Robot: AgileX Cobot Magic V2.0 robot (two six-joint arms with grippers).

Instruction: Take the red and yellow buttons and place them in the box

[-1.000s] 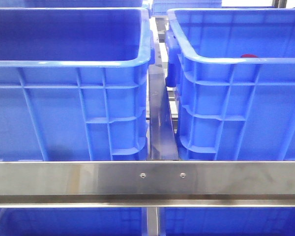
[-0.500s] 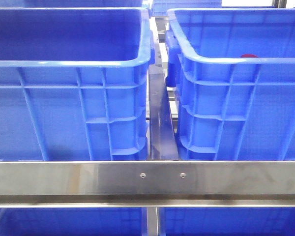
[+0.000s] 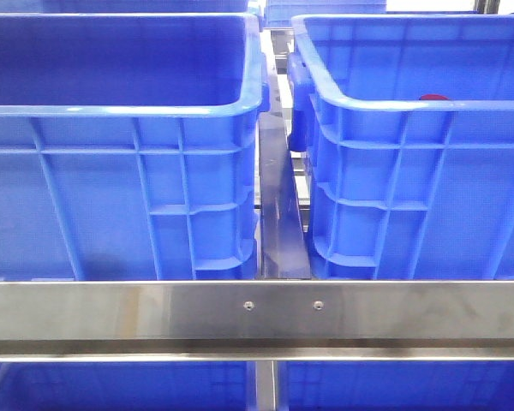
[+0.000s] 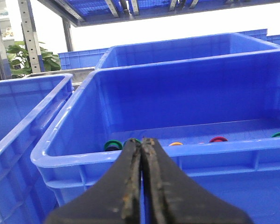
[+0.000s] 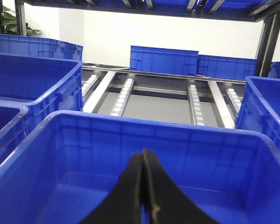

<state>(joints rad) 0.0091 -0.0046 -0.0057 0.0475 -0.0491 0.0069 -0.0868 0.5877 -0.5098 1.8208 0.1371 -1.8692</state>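
Two large blue crates stand side by side in the front view, the left crate [image 3: 111,110] and the right crate [image 3: 385,104]. A glossy red button [image 3: 434,98] peeks over the right crate's near rim. In the left wrist view my left gripper [image 4: 141,142] is shut and empty, just outside the rim of a crate [image 4: 214,151]. That crate holds a red button [image 4: 218,139], a yellow-orange button [image 4: 176,143] and green ones [image 4: 113,144]. My right gripper [image 5: 143,154] is shut and empty above a crate [image 5: 177,123] with a bare floor. Neither gripper shows in the front view.
A steel rail [image 3: 257,308] runs across the front below the crates, with a dark metal divider [image 3: 281,205] between them. More blue crates [image 5: 163,59] and roller tracks [image 5: 123,95] lie behind. Another crate [image 4: 23,107] stands beside the button crate.
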